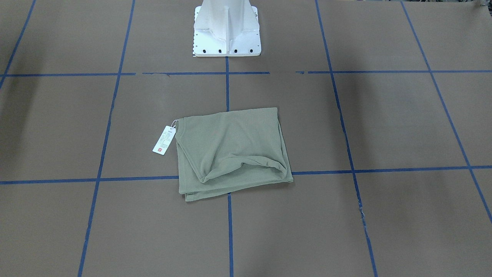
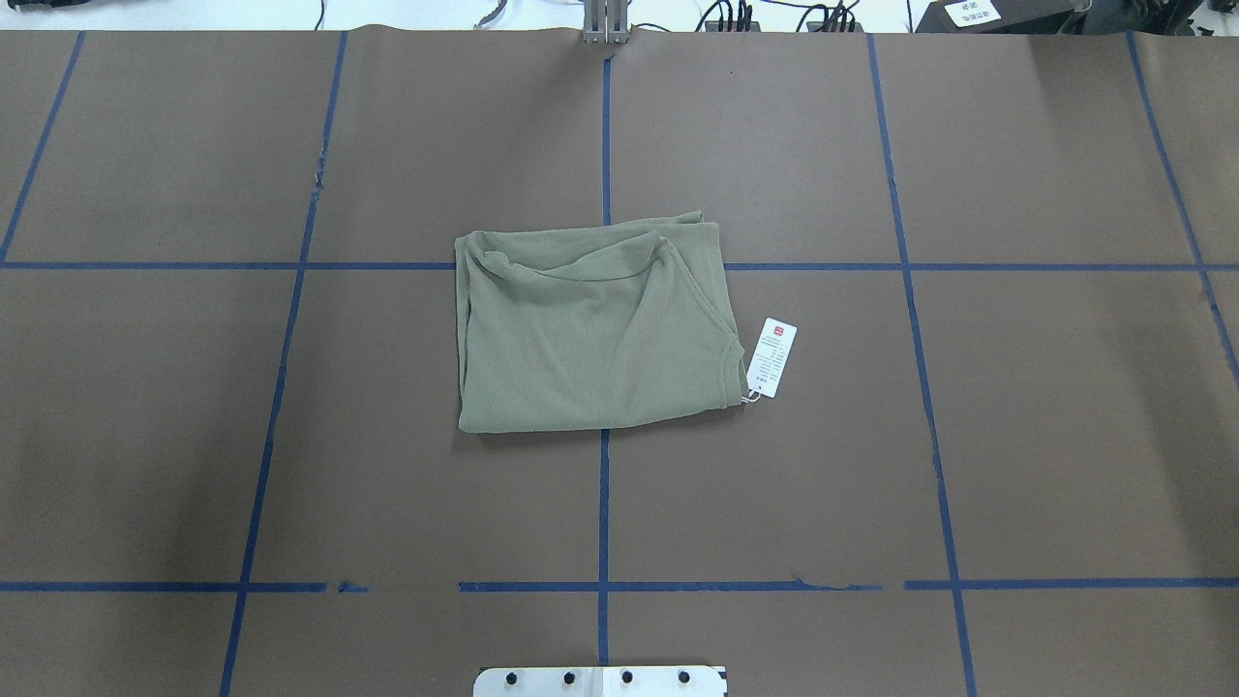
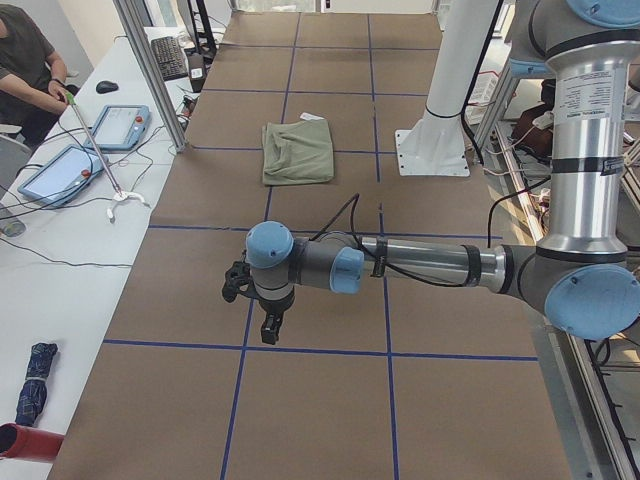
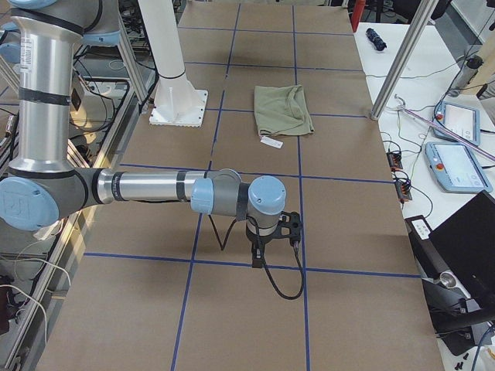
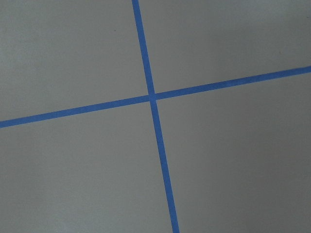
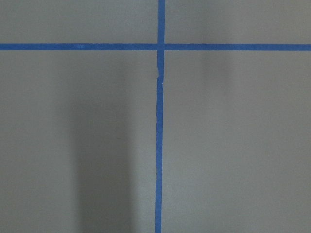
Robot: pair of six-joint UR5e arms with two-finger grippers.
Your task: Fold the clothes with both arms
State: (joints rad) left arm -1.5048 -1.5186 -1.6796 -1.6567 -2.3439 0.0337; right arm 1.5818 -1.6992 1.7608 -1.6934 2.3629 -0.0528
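One sage-green shirt [image 1: 230, 150] lies folded at the middle of the brown table [image 2: 145, 436], its white hang tag [image 1: 164, 140] just beside it on the robot's right. You'll find the left gripper [image 3: 268, 325] and the right gripper [image 4: 257, 259] hanging well apart from it; their fingers are spread.

Sage-green shirt [image 2: 590, 329], white hang tag [image 2: 771, 357], brown table [image 2: 1016, 436] gridded in blue tape [image 2: 602, 503].
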